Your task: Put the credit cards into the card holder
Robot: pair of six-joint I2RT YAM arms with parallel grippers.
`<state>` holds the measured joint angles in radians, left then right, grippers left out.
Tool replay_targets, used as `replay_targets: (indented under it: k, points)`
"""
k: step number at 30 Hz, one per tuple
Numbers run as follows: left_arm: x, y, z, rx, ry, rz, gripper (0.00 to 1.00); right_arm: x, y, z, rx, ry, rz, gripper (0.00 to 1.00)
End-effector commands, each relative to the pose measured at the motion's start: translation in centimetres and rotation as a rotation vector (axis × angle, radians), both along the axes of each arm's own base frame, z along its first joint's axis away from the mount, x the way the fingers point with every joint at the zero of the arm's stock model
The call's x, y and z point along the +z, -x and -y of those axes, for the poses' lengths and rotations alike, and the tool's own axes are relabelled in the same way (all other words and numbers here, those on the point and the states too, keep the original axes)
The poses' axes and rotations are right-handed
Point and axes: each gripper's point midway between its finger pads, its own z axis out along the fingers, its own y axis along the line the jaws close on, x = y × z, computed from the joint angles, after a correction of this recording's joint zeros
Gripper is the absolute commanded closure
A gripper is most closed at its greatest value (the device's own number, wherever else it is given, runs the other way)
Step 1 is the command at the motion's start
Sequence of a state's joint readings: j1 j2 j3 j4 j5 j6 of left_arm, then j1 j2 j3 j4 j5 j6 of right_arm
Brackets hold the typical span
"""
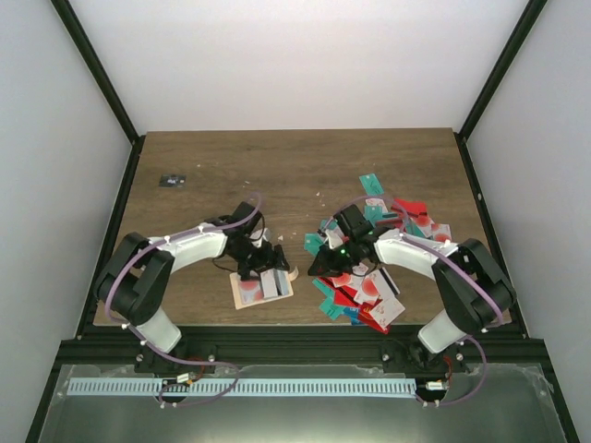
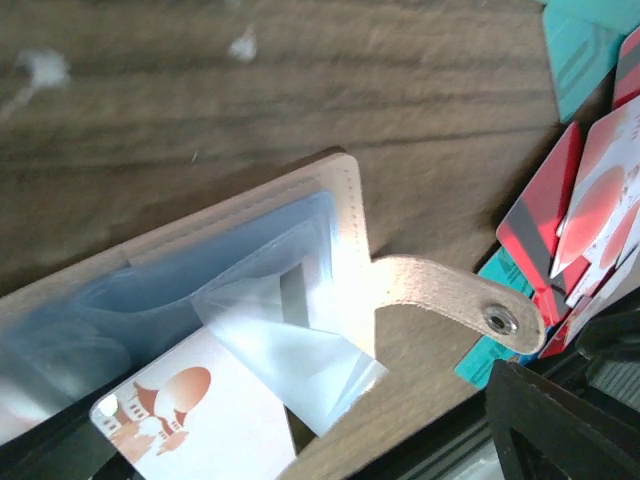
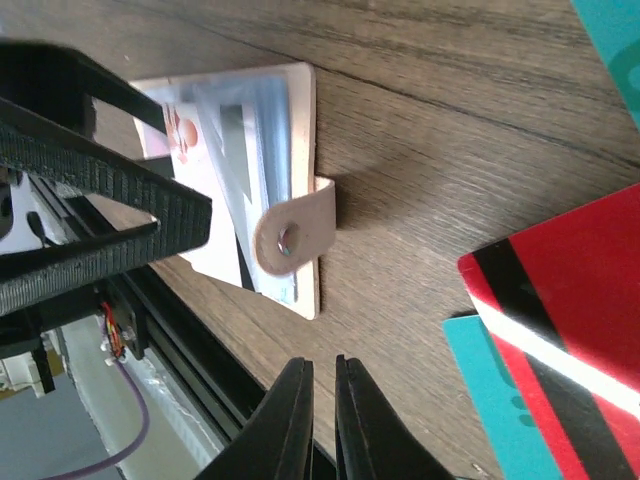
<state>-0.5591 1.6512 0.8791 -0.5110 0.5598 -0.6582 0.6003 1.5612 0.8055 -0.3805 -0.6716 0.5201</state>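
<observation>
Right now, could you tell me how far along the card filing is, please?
Early. Done: one white card lies partly under a clear sleeve in the open card holder. In hand: nothing visible; the left gripper hangs open over the holder, and the right gripper is closed with no card showing. Left: the heap of credit cards on the table.

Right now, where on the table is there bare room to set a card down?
The table's far half is bare, between the small dark object and the heaped credit cards. It is also bare in the narrow strip between the card holder and that heap.
</observation>
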Motion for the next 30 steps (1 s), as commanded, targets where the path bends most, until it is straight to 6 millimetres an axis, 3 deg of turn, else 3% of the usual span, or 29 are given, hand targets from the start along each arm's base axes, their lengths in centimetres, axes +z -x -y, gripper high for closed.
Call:
replay_targets:
  k: [1, 3, 9, 13, 16, 18, 23, 30]
  points:
    - [-0.2, 2.3, -2.6, 0.024, -0.12, -0.073, 0.05, 2.3, -0.4, -1.1, -0.015, -0.065, 0.02, 0.9]
    - [0.1, 2.5, -2.7, 0.019, -0.12, -0.066, 0.0, 2.3, -0.2, -1.4, -0.015, -0.083, 0.012, 0.9]
    - [2.2, 2.6, -3.1, -0.003, -0.103, -0.03, 0.0, 2.5, 1.1, -3.2, 0.026, -0.112, 0.004, 0.89]
    - [2.6, 3.5, -5.9, -0.029, -0.237, -0.032, 0.0, 3.0, 1.8, -4.5, 0.054, -0.131, 0.01, 0.89]
    - [3.8, 4.0, -6.1, -0.025, -0.219, -0.026, 0.0, 3.3, 2.3, -5.2, 0.074, -0.144, 0.017, 0.89]
    - [3.9, 4.5, -5.8, -0.012, -0.18, -0.04, 0.06, 3.1, 2.6, -5.6, 0.084, -0.148, 0.013, 0.88]
    - [2.5, 5.3, -5.0, -0.001, -0.118, -0.063, 0.35, 1.9, 3.2, -6.9, 0.12, -0.129, -0.004, 0.89]
    - [1.0, 4.8, -4.6, 0.036, -0.104, -0.054, 0.45, -0.4, 2.7, -7.2, 0.115, -0.064, -0.02, 0.9]
